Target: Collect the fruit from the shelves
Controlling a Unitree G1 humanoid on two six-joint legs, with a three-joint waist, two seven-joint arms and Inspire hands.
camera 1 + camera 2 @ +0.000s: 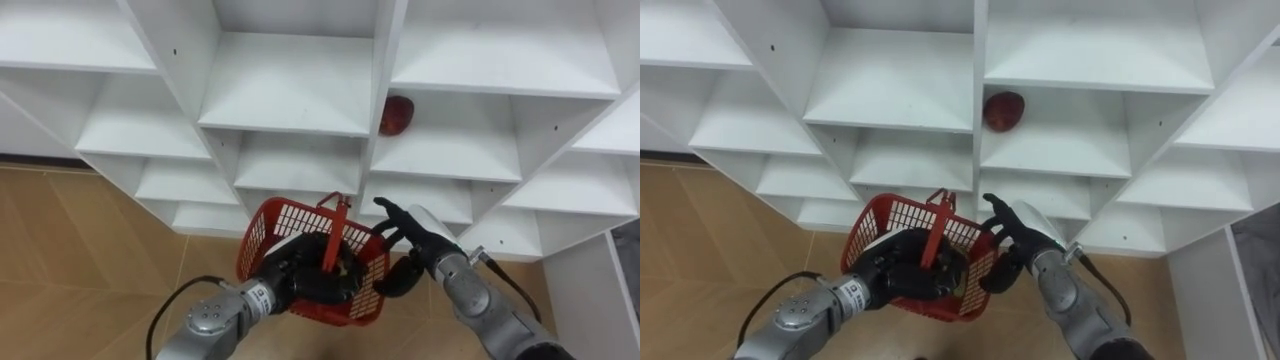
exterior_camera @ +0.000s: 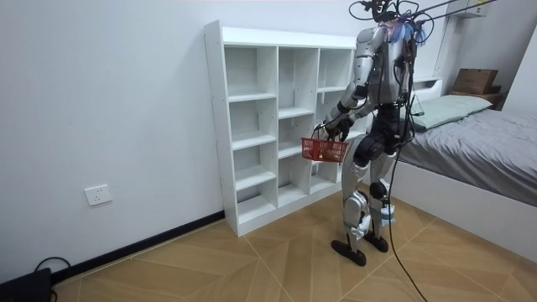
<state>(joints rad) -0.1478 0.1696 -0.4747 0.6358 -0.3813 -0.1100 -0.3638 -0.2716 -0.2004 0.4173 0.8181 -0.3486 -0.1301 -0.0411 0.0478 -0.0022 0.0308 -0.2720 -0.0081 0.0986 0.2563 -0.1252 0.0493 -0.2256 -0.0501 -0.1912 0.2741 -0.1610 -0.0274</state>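
Dark left hand (image 1: 300, 272), lower centre of the frame: we log its fingers curled round the upright handle of the red basket (image 1: 270, 225), which hangs over the wooden floor (image 1: 80, 230). Right hand (image 1: 410, 238), just beside the basket's right rim: fingers loosely spread, holding nothing. Red fruit (image 1: 396, 115), above both hands and right of centre: lying at the left edge of a shelf in the white closet (image 1: 290, 90). Room view: we note the robot standing before that closet, with a bed (image 2: 478, 159) at the frame's right.
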